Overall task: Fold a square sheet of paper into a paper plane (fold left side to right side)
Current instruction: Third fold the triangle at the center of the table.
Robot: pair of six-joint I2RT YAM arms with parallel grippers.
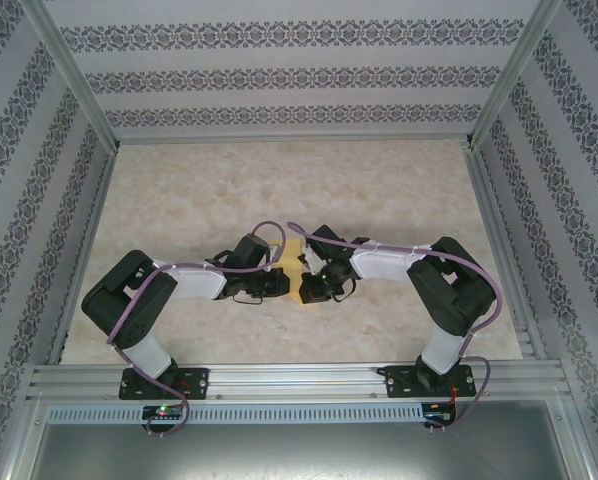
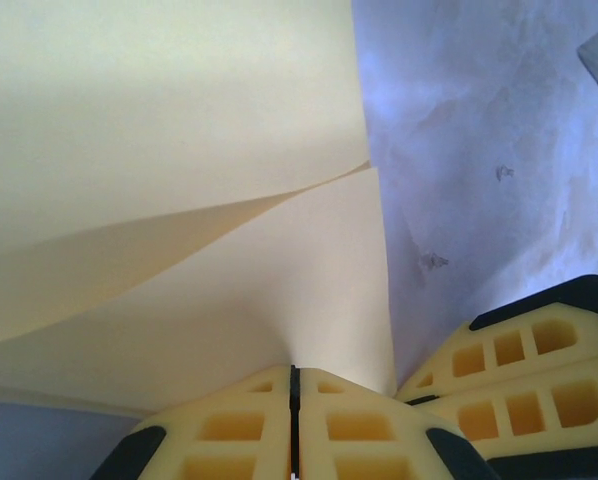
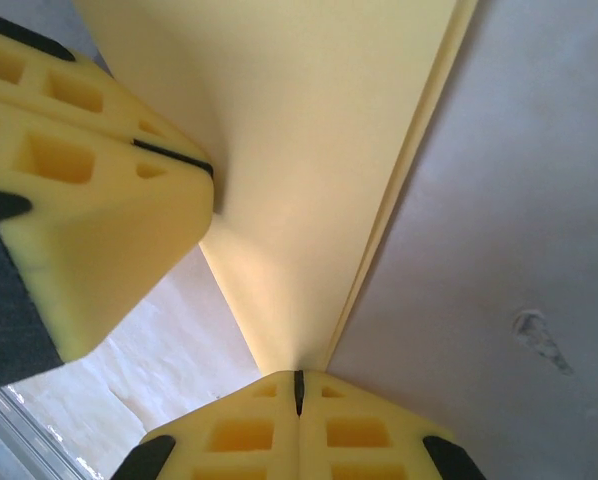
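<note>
The yellow sheet of paper is lying between the two arms near the table's middle front. It is folded, with layered edges. In the left wrist view the paper spreads up and left, a curved flap edge crossing it. My left gripper is slightly open at its lower edge. In the right wrist view the paper narrows down into my right gripper, which is shut on its tip. Both grippers, left and right, sit close together. No paper plane shape can be made out.
The right gripper's fingers sit just right of my left jaws. The left gripper's fingers crowd the upper left of the right wrist view. Beige marbled table stretches behind, patterned walls around it, and an aluminium rail runs along the front.
</note>
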